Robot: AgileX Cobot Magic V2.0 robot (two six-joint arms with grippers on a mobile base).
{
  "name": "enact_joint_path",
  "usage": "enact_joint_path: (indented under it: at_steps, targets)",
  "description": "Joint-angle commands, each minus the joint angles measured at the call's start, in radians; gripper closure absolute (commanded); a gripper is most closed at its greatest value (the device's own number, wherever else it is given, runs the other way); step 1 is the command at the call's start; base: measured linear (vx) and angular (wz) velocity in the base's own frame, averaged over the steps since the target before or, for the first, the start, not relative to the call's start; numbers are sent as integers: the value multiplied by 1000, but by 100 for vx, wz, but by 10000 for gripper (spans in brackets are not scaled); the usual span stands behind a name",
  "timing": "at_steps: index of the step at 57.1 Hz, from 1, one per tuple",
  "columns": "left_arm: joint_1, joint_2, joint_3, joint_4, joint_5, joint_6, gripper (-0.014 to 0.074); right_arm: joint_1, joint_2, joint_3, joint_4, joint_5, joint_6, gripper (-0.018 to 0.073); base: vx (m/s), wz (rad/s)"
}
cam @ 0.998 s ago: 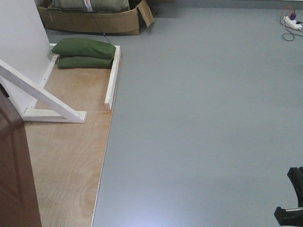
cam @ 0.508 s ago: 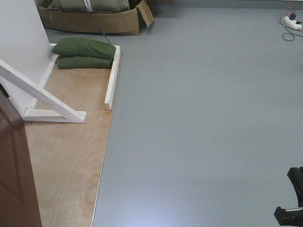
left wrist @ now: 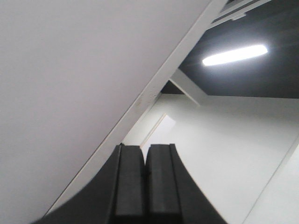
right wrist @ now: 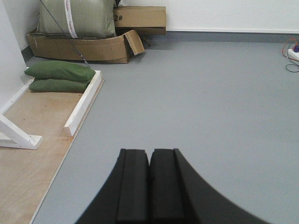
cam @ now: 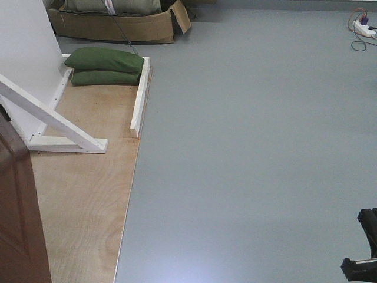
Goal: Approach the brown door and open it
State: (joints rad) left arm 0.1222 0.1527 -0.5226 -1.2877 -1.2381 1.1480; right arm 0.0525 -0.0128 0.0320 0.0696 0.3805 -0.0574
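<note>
Standing at the far left edge of the front view, the brown door (cam: 17,212) shows only as a dark panelled strip rising from the lower corner, with its handle out of frame. A plywood surface (cam: 88,200) lies just beside it and carries a slanted white wooden brace (cam: 62,125) and a white rail (cam: 139,97). Two green sandbags (cam: 105,66) lie stacked at the far end of that surface, against the rail. Beyond them sits an open cardboard box (cam: 118,26). Grey floor (cam: 253,147) spreads to the right, with a power strip (cam: 365,25) in the top right corner. A black part (cam: 362,250) at the lower right is probably a piece of the right arm, though too little shows to be sure. The left claw (left wrist: 145,151) points upward beside a white panel (left wrist: 65,74), its fingers pressed together on nothing, with a ceiling light (left wrist: 235,54) above. The right claw (right wrist: 149,156) is likewise closed and empty, facing the grey floor, with the sandbags and box off to its left.
</note>
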Motion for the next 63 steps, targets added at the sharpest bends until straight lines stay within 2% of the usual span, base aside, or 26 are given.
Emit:
enact_joint_path:
  at_steps: [1, 9, 21, 25, 29, 51, 63]
  targets:
    - [-1, 37, -26, 45, -99, 10, 603, 1, -6, 3, -4, -76, -8, 559, 0, 0]
    - [-1, 94, -26, 38, -39, 9, 603, 1, -6, 3, -4, -76, -8, 559, 0, 0]
    - [-1, 158, -26, 38, 162, 0, 603, 1, -6, 3, -4, -76, -8, 559, 0, 0]
    - [-1, 189, -26, 38, 216, -27, 603, 1, -6, 3, -4, -76, -8, 559, 0, 0]
    - [-1, 217, -26, 38, 249, -89, 603, 1, -6, 3, -4, -76, -8, 559, 0, 0]
    - [-1, 271, -26, 38, 310, -313, 603, 1, -6, 3, -4, -76, -8, 559, 0, 0]
    - [-1, 271, -26, 38, 432, -342, 603, 1, -6, 3, -4, -79, -8, 559, 0, 0]
